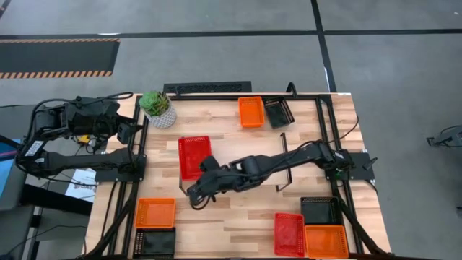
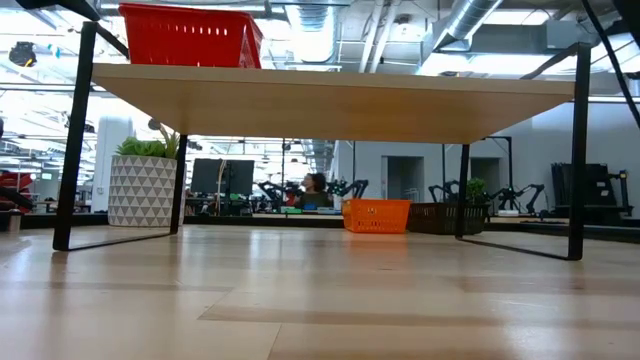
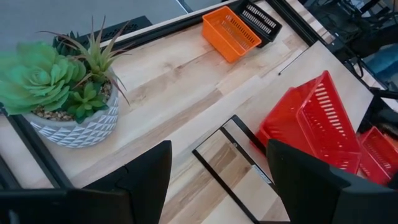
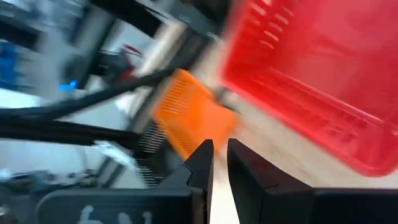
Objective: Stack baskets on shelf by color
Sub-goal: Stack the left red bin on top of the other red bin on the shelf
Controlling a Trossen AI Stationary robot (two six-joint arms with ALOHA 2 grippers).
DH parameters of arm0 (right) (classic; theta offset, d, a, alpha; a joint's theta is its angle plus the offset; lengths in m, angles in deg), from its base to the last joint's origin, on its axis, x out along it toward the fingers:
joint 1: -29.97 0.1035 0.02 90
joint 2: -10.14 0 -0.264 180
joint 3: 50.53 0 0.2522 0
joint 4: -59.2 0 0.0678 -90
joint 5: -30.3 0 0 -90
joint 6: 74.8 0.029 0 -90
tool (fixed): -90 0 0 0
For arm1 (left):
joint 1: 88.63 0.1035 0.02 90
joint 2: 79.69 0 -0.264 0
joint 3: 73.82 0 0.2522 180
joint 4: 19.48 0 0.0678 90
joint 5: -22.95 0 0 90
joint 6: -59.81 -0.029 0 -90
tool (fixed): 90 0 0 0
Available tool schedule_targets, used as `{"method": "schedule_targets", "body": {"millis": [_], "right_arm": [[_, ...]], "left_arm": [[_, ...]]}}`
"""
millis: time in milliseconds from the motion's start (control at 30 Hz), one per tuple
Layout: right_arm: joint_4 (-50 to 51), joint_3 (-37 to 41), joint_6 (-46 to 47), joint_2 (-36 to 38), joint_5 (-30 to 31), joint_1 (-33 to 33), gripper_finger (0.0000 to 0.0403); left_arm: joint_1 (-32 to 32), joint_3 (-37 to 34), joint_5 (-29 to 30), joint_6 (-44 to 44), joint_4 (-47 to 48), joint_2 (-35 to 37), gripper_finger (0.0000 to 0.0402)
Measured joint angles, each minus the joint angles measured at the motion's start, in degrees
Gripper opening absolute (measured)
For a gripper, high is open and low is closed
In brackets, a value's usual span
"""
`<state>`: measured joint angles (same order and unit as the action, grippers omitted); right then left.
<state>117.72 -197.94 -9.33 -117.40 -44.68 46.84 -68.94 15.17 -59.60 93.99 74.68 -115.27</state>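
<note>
- While the light-wood tabletop (image 1: pixel 238 217) fills the high view, a red basket (image 1: pixel 194 156) sits on the shelf (image 2: pixel 330 100) at its left end.
- Right gripper (image 1: pixel 196 193) hangs just beside that basket, fingers nearly together, holding nothing.
- Left gripper (image 3: pixel 214 180) waits wide open and empty near the potted plant (image 1: pixel 158 107).
- Other baskets sit at the table's corners; grey floor (image 1: pixel 216 43) around, a workshop with a seated person (image 2: pixel 317 188) beyond.

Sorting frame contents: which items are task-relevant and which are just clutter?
Task items:
red basket on shelf
shelf
orange and black baskets at far edge
orange and black baskets near left
red, black, orange baskets near right

Clutter:
potted plant
</note>
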Motion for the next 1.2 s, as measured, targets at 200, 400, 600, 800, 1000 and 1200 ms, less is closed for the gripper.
{"method": "schedule_targets", "body": {"millis": [200,400,600,800,1000,1200], "right_arm": [[-1.03,-0.26,-9.55,5.1,11.27,-2.8,0.0062],[-1.08,-0.17,-17.58,6.03,12.22,-9.64,0.0053],[-0.03,-0.01,-19.35,4.36,8.42,-13.82,0.0045],[0.54,-0.19,-20.66,3.62,7.37,-14.36,0.0038],[1.3,-0.38,-21.01,2.23,7.6,-14.09,0.0028],[2.45,-0.15,-22.62,0.17,8.93,-13.99,0.002]], "left_arm": [[0.01,0.0,1.77,-0.08,0.0,0.0,0.0249],[0.01,0.0,2.02,-0.1,-0.02,0.0,0.0249],[0.01,0.0,2.05,-0.1,-0.02,-0.02,0.0249],[0.0,0.0,2.47,-0.14,-0.04,-0.01,0.0249],[-0.01,0.0,4.63,-0.16,-0.07,-0.01,0.0249],[0.0,0.0,5.26,-0.18,-0.09,-0.02,0.0249]]}}
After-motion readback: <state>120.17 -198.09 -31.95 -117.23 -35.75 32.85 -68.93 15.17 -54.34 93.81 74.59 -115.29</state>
